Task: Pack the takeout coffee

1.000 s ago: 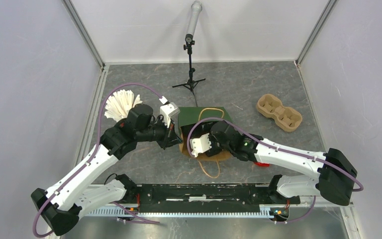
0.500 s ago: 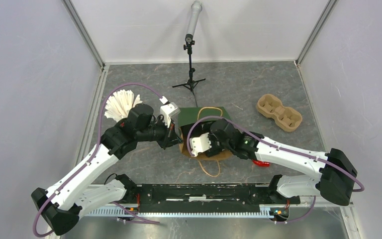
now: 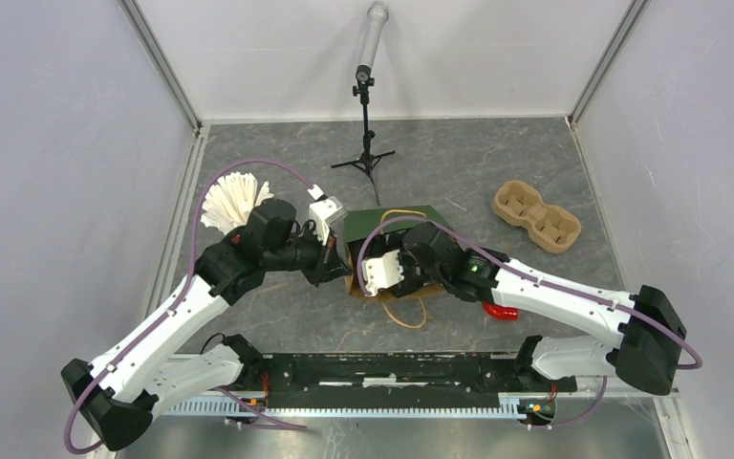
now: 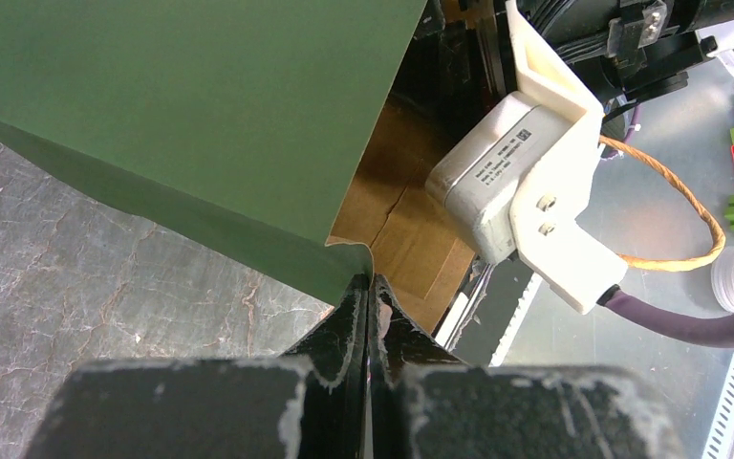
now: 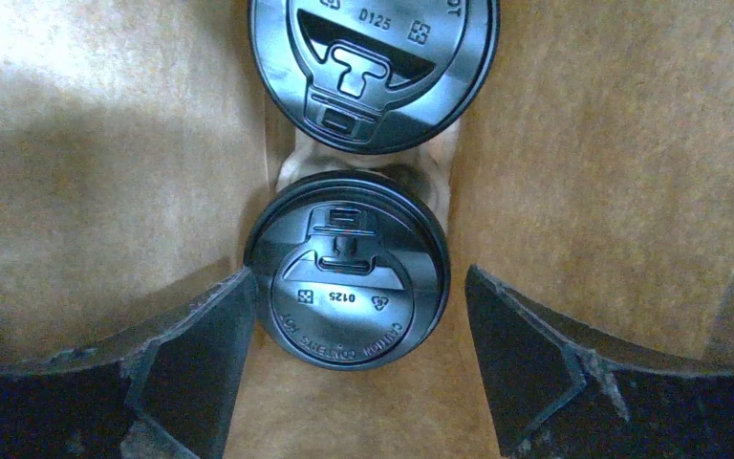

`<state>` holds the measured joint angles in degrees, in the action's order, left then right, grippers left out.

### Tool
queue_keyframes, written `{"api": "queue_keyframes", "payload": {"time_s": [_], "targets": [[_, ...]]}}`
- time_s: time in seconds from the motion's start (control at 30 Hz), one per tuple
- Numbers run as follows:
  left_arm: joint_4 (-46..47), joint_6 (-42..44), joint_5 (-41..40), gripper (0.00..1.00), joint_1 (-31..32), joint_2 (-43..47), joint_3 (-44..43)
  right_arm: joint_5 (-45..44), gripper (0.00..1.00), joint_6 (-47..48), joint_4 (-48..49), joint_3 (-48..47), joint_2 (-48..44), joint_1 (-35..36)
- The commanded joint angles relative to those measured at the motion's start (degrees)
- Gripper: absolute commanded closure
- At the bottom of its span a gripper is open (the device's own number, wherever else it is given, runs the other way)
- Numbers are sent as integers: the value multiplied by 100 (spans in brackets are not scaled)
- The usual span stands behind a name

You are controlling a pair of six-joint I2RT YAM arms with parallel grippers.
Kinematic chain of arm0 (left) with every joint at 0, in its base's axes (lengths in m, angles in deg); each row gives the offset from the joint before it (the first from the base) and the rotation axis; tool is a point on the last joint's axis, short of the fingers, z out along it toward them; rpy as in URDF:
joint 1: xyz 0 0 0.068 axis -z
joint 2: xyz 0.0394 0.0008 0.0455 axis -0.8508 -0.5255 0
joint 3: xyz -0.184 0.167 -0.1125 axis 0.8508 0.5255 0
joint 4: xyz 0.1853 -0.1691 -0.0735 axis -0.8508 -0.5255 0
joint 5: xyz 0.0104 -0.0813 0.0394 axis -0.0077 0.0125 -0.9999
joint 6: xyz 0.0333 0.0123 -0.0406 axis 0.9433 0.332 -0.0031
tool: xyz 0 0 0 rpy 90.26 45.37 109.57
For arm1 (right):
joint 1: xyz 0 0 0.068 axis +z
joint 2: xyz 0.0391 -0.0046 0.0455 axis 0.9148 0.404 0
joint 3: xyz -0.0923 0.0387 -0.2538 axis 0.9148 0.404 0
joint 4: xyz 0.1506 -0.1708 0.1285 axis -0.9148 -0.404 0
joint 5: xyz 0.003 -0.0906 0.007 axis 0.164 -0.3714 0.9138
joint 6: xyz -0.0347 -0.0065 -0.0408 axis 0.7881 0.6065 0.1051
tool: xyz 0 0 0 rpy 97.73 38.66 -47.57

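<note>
The green paper bag (image 3: 397,216) stands upright at mid-table with its brown inside showing. My left gripper (image 4: 371,287) is shut on the bag's mouth edge (image 4: 349,251), pinching the paper. My right gripper (image 5: 358,277) is inside the bag and open. Its fingers (image 5: 201,335) stand either side of a takeout coffee's black lid (image 5: 349,273); the left one is close against the lid and the right one is apart. A second black lid (image 5: 373,67) sits just beyond it. The cups' bodies are hidden.
A brown cardboard cup carrier (image 3: 536,216) lies at the right. White sticks (image 3: 232,199) fan out behind my left arm. A microphone tripod (image 3: 367,115) stands at the back. A red object (image 3: 500,311) lies under my right forearm. The bag's twine handle (image 3: 406,314) loops toward me.
My right arm has risen a little, uncovering the red object, and the bag's green side has shifted slightly. The left gripper keeps its pinch.
</note>
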<state>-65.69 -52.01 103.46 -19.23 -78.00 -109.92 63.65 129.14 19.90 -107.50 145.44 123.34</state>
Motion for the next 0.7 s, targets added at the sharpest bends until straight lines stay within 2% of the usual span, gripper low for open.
{"api": "queue_keyframes", "payload": {"time_s": [0.0,0.2,0.53,0.67], "targets": [[195,-127,59,98,-13,6,-190,352,16,-53,-182,-330,-133,59],[195,-128,48,98,-13,-5,-181,571,27,-105,-508,-379,-187,74],[157,-94,60,98,-13,-4,-199,555,45,-238,-440,-332,-281,75],[156,-102,66,98,-13,18,-190,533,56,-257,-404,-258,-340,67]]}}
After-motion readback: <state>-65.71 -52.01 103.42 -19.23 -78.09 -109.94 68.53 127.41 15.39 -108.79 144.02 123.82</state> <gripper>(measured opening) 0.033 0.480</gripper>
